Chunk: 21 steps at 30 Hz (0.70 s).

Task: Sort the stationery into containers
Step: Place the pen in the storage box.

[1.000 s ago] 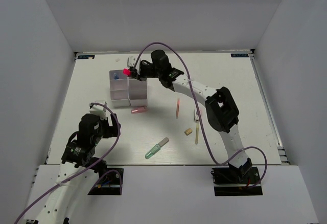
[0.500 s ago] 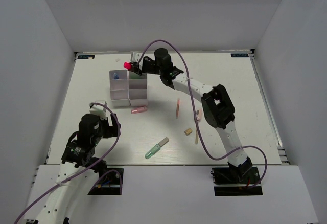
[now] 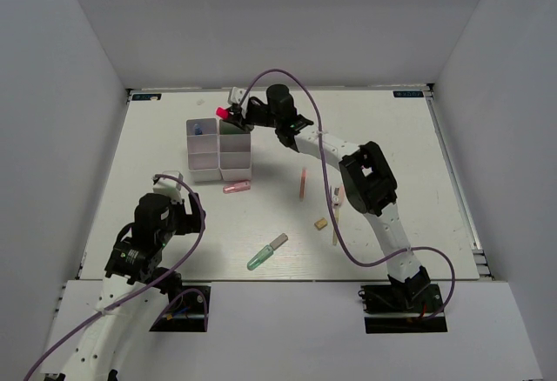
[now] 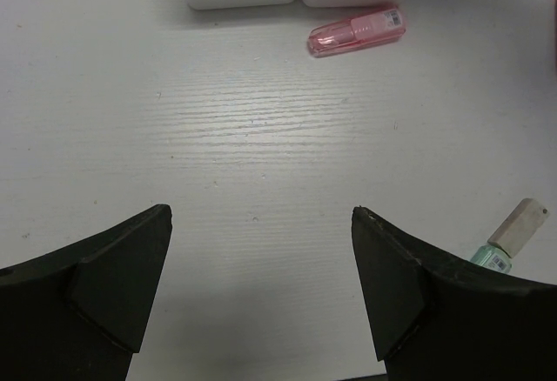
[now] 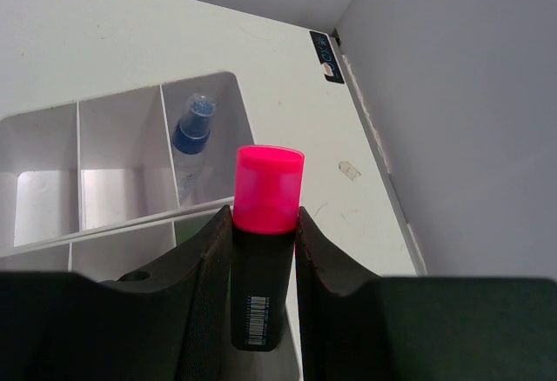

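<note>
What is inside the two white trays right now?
Left tray: a blue marker in the far compartment, nothing seen in the other two. Right tray: something green in the far compartment, nothing seen in the other two.

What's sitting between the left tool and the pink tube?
Nothing: only bare table lies between the open left tool and the pink tube, as the left wrist view shows.

We find left tray (image 3: 203,171) touching right tray (image 3: 237,171). Marker (image 3: 198,126) sits in left tray's far compartment. Tube (image 3: 236,187) lies just before right tray; pencil (image 3: 302,184) right of tube, well apart.
</note>
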{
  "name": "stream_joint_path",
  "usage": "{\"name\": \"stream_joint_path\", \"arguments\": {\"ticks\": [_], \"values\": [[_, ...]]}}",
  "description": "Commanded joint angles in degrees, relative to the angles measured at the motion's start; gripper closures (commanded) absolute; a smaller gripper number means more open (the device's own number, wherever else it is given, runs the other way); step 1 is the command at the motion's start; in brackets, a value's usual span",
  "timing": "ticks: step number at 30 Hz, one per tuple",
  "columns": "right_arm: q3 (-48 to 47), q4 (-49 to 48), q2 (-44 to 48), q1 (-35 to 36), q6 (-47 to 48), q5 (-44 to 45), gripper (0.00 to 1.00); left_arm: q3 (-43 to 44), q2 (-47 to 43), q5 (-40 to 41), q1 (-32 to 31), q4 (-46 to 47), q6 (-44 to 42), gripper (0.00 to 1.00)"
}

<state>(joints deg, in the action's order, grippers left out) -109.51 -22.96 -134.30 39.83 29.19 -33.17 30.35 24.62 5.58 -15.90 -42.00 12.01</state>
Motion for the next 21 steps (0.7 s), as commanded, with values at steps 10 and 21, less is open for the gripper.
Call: {"name": "stream_joint_path", "arguments": {"ticks": [10,21], "values": [[2.20,-4.55,1.67,-0.46,-2.29,-0.06,0.55,-0.64,0.16,0.48,0.26,0.34,-0.23,0.06],[3.02,8.03,13.62,-0.37,-8.79,6.24,0.85,-1.52,4.80,-7.76,0.17,3.15,-1.29,0.66]]}}
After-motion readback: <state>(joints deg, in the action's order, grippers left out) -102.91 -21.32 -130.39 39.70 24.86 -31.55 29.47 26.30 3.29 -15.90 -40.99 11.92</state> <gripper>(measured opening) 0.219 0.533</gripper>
